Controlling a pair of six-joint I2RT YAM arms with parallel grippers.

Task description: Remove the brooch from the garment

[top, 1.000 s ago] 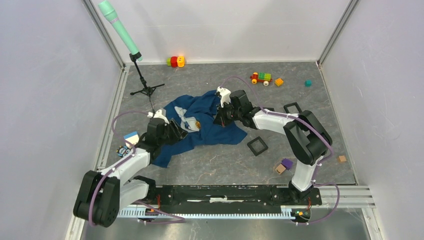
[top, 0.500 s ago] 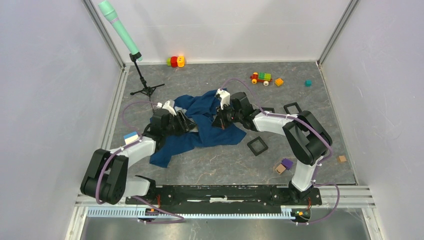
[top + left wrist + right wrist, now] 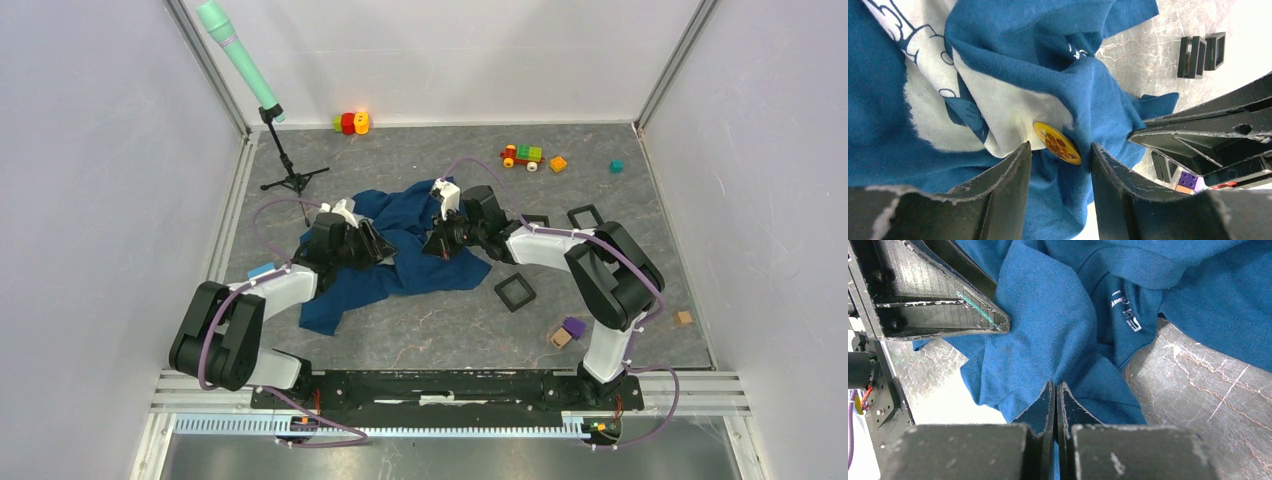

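The garment (image 3: 425, 268) is a dark blue T-shirt crumpled in the middle of the floor; its white cartoon print (image 3: 933, 100) shows in the left wrist view. The brooch (image 3: 1057, 143), a round yellow badge with a brown pattern, sits at the edge of the print. My left gripper (image 3: 1060, 151) is open, one fingertip on each side of the brooch, with gaps showing to both. In the top view the left gripper (image 3: 372, 245) covers the brooch. My right gripper (image 3: 1055, 386) is shut on a fold of the blue cloth, at the shirt's right side (image 3: 438, 244).
Black square frames lie right of the shirt (image 3: 515, 291) and further back (image 3: 585, 216). A tripod stand (image 3: 293, 180) is at the back left. A toy train (image 3: 521, 155) and small blocks (image 3: 566, 332) are scattered around. Walls close in on both sides.
My left arm has reached forward and to the right over the shirt, and its gripper now covers the print and brooch in the top view. The right gripper has held its pinch.
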